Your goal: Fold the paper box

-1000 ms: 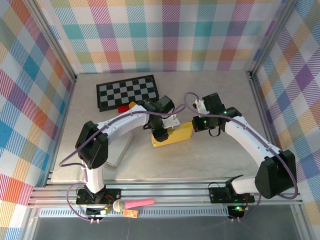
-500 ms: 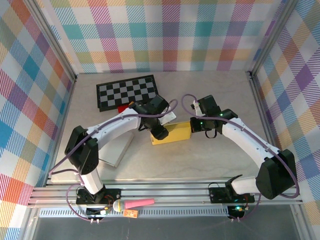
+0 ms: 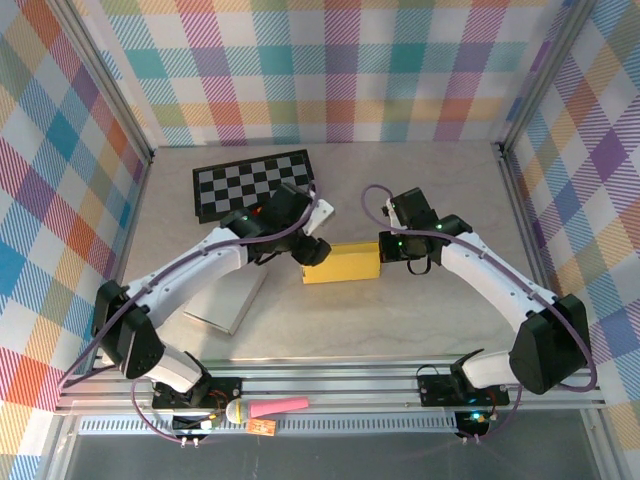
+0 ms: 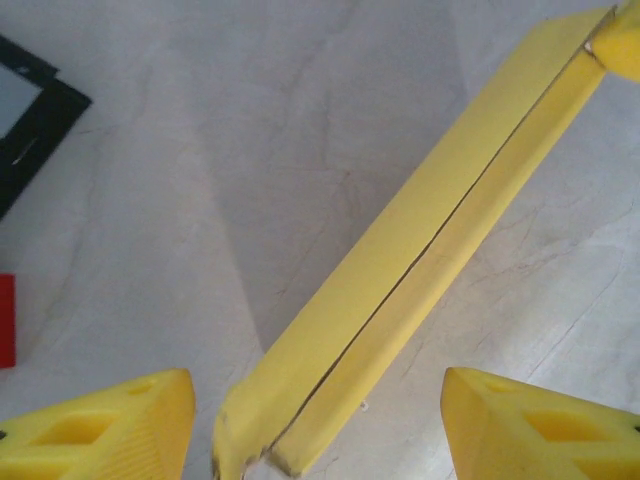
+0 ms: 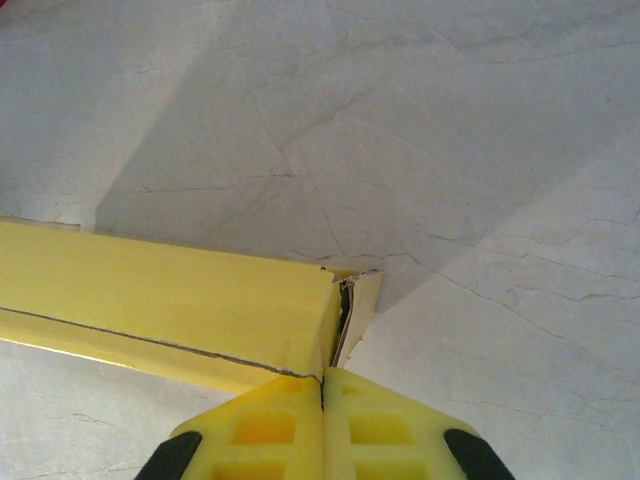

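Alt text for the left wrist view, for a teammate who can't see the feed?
A long yellow paper box lies diagonally on the pale table, its near end between the spread yellow fingers of the left gripper, neither touching it. A dark board corner and a red sliver sit at the left edge.

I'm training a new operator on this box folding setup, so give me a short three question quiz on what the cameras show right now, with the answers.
1. True or false: the left gripper is clamped tight on the yellow paper box.
2. What lies behind the box, toward the back left of the table? A) checkerboard B) plate C) towel
3. Fill in: the right gripper, at the box's other end, has its jaws ____.

Key: 1 false, its jaws stand open on either side of the box's end. 2 A. 3 shut.
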Controlling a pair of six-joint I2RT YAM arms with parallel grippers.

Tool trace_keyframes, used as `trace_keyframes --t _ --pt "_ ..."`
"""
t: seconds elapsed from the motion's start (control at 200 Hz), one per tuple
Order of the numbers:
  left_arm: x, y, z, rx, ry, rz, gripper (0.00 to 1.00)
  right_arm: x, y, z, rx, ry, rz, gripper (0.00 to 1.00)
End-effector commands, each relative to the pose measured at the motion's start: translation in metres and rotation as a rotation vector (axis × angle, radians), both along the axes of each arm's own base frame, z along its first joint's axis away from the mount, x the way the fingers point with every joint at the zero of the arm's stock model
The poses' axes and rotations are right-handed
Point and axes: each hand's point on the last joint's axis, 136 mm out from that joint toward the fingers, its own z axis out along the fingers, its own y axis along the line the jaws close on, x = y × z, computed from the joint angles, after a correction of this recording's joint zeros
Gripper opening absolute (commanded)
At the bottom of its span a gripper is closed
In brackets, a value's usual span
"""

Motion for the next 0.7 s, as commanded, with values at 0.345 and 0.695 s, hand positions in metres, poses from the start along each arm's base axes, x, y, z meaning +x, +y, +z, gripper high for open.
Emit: trace_keyframes --t 0.345,0.695 --pt "-0.011 0.06 -0.022 0.083 0.228 0.148 0.53 -0.005 0.005 0.002 0.002 0.059 0.007 0.0" --pt "-0.007 0.045 -0.031 0.082 0.274 0.074 0.5 -0.006 0.006 0.001 0.0 0.068 0.01 0.0"
